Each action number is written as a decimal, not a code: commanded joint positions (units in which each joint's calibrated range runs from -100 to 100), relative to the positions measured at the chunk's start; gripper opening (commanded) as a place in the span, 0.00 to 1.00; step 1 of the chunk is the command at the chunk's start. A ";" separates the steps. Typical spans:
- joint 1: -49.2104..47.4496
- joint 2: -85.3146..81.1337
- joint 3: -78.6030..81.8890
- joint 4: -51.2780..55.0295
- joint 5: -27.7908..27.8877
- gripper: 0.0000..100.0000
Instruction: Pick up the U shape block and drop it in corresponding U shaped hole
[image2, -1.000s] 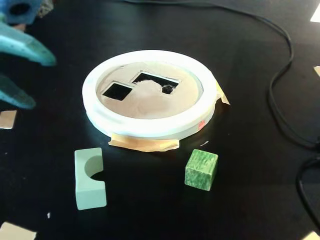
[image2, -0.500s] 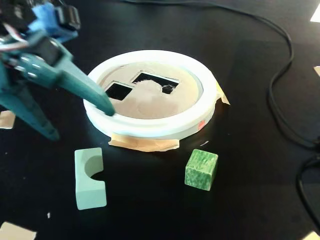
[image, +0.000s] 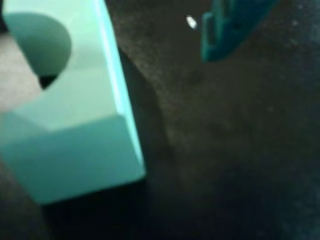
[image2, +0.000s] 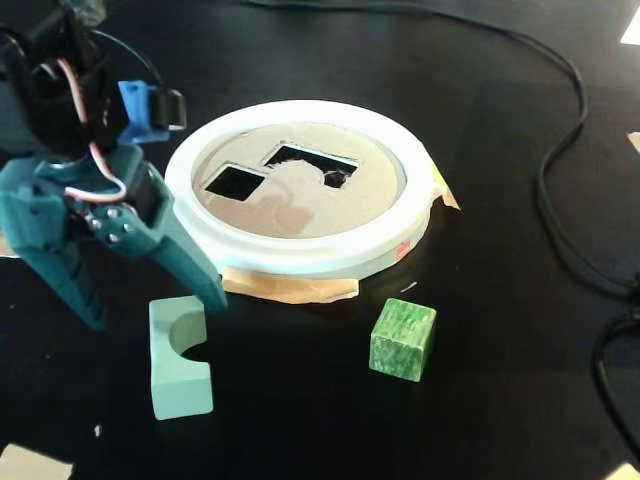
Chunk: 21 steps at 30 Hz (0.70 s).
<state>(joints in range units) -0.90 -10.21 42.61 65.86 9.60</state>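
The pale mint U shape block (image2: 178, 368) lies flat on the black table in the fixed view, its notch facing right. My teal gripper (image2: 155, 310) hangs open just above the block's far end, one fingertip to its left and one at its upper right. In the wrist view the block (image: 75, 115) fills the left side, and one teal finger (image: 230, 30) shows at the top right, apart from it. The U shaped hole (image2: 305, 162) is a dark cutout in the tan disc with a white rim (image2: 300, 255), behind the block.
A smaller square cutout (image2: 234, 181) sits left of the U hole. A darker marbled green cube (image2: 402, 340) stands right of the block. Tan tape (image2: 290, 287) sticks out under the disc. Black cables (image2: 560, 180) run along the right side.
The arm has swung down and toward the front, from beside the disc's left rim to just over the block's far end. The jaws stay open. Block and cube have not moved.
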 joint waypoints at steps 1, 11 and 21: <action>-0.10 5.87 -10.09 -0.58 0.24 0.81; 3.52 14.55 -15.19 -0.58 0.00 0.83; 2.40 13.57 -15.10 0.62 0.29 0.83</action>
<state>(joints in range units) 1.30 4.59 31.09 65.86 9.55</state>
